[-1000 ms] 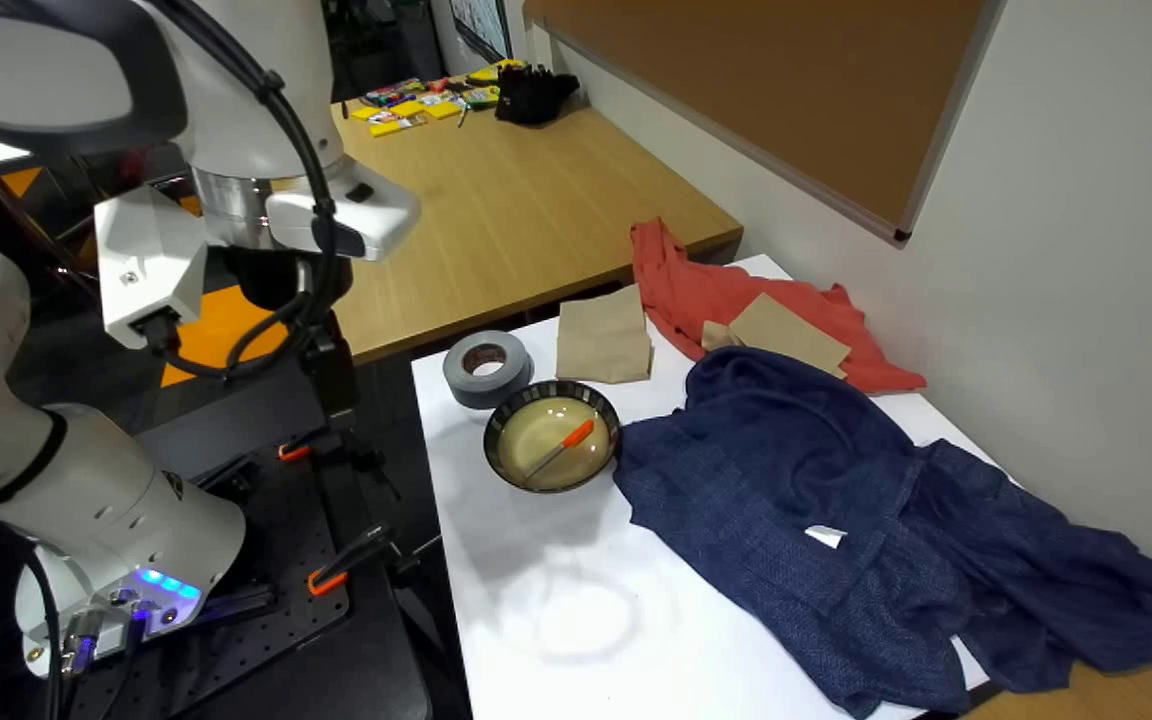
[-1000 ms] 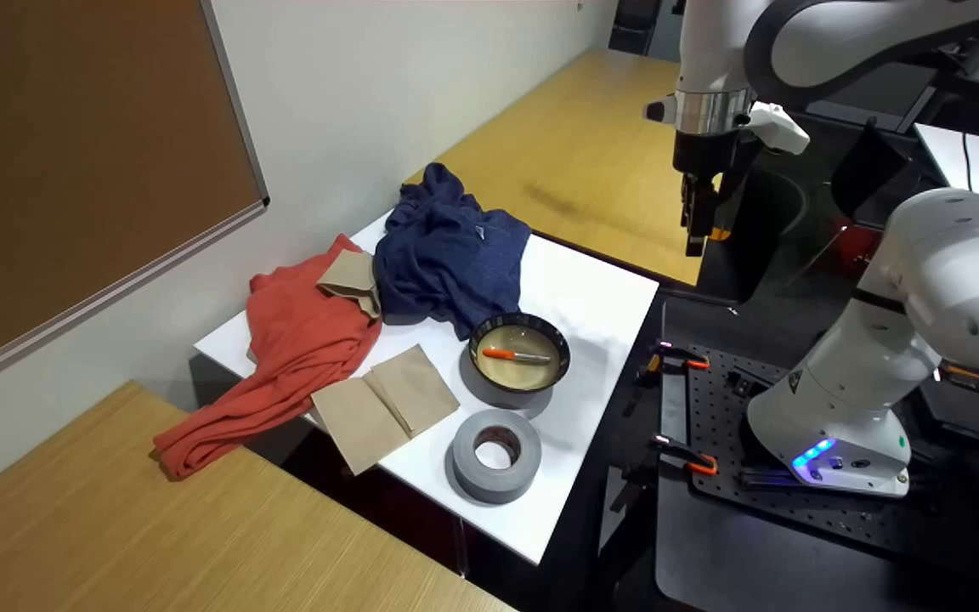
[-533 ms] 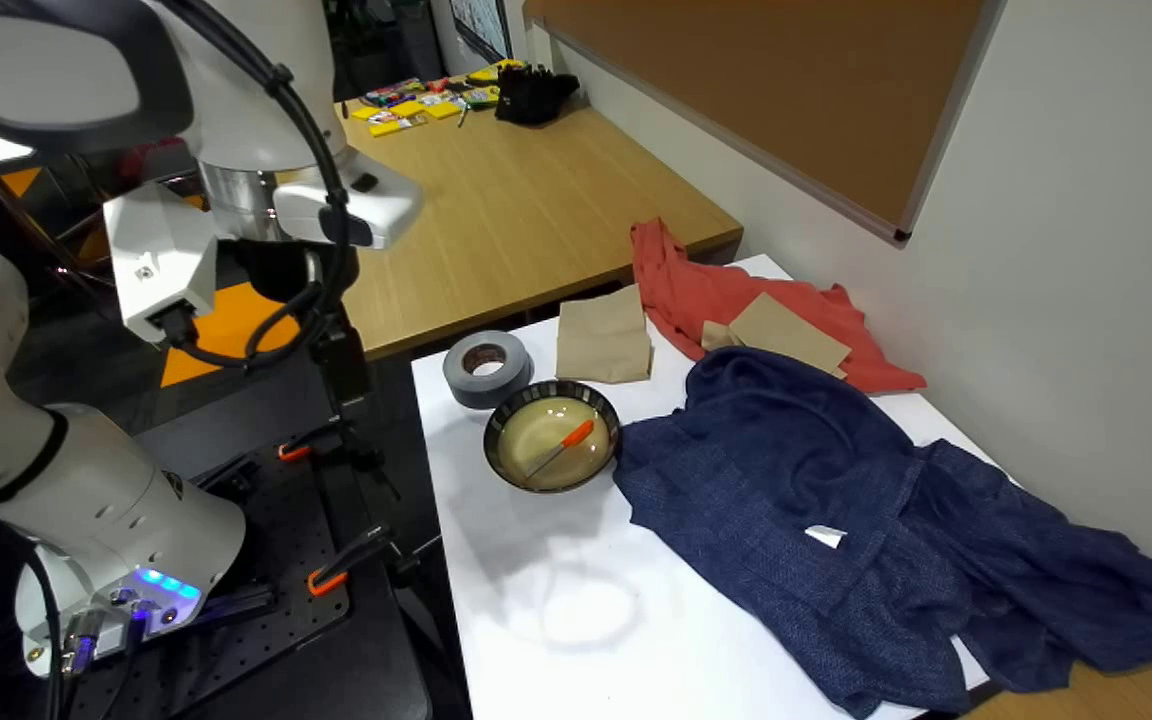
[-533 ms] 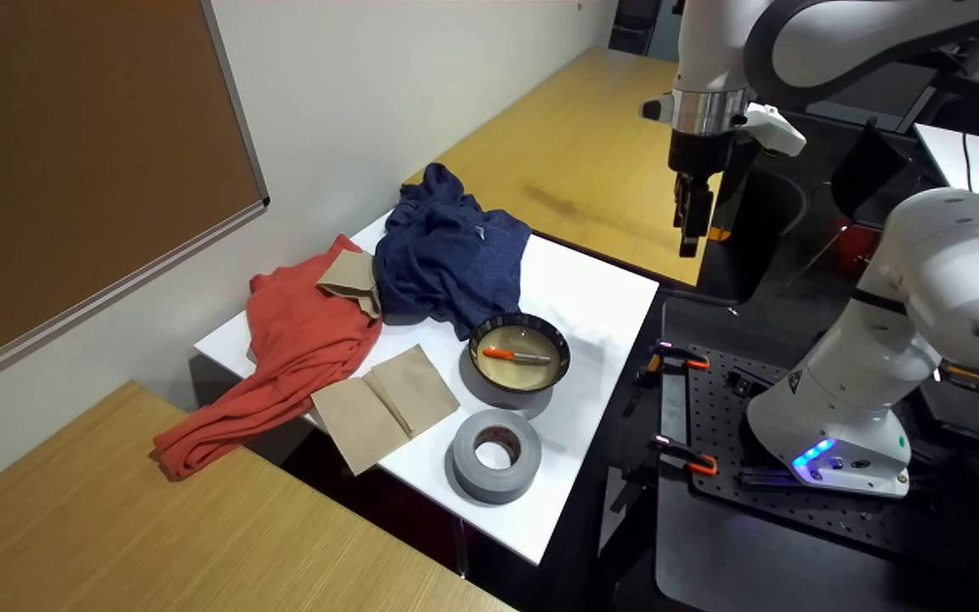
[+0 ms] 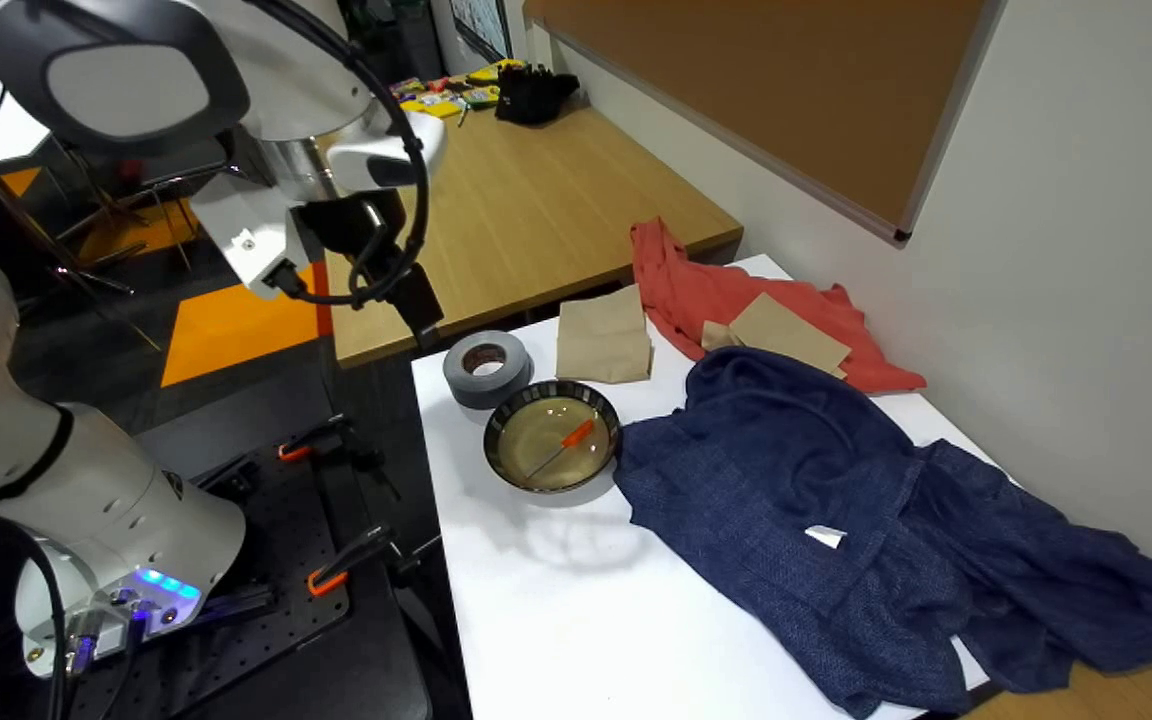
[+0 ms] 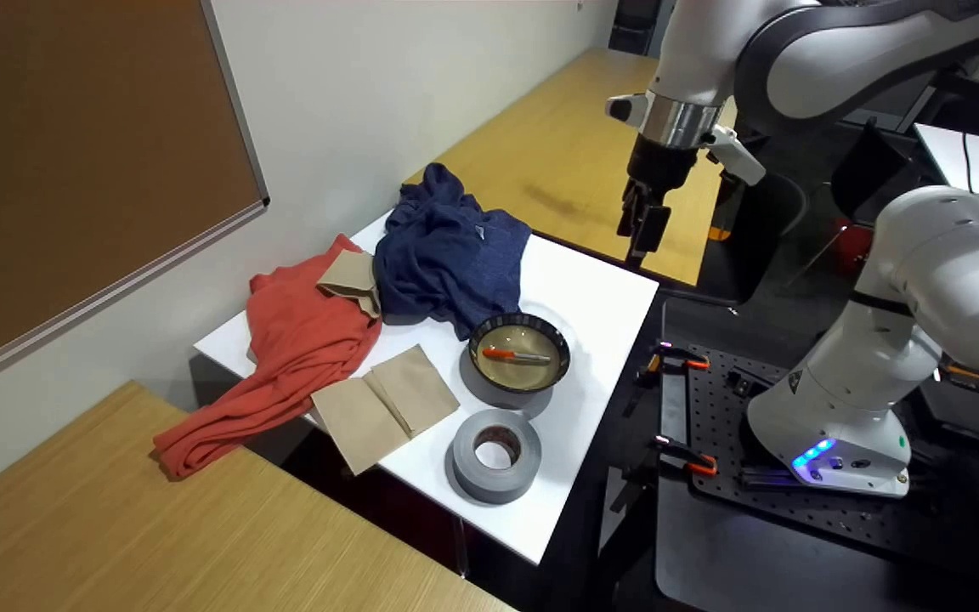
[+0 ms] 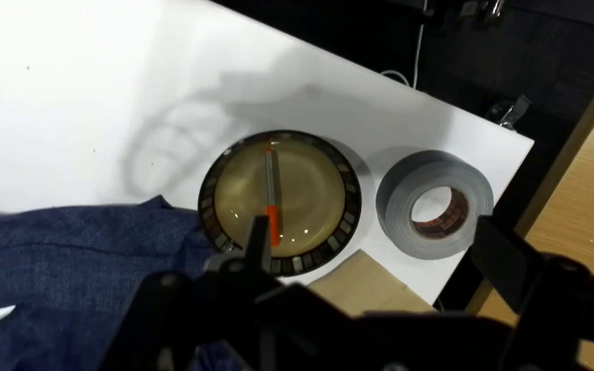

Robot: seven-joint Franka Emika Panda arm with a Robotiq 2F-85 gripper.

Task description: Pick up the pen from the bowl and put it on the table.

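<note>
Pen (image 7: pixel 271 198) cradled in bowl (image 7: pixel 310 190), not yet lifted

Well apart from the bowl, the end effector (image 7: pixel 373 226) is spread wide, nothing gripped; grasp and placement on the bench (image 5: pixel 556 620) are judged outstanding.

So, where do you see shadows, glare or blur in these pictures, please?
Wrist view: a looped shadow falls across the flat white table, glints dot the round dark-rimmed tan bowl, and the black two-fingered hand looks blurred; both exterior views: the silver metal wrist collar gleams.
</note>
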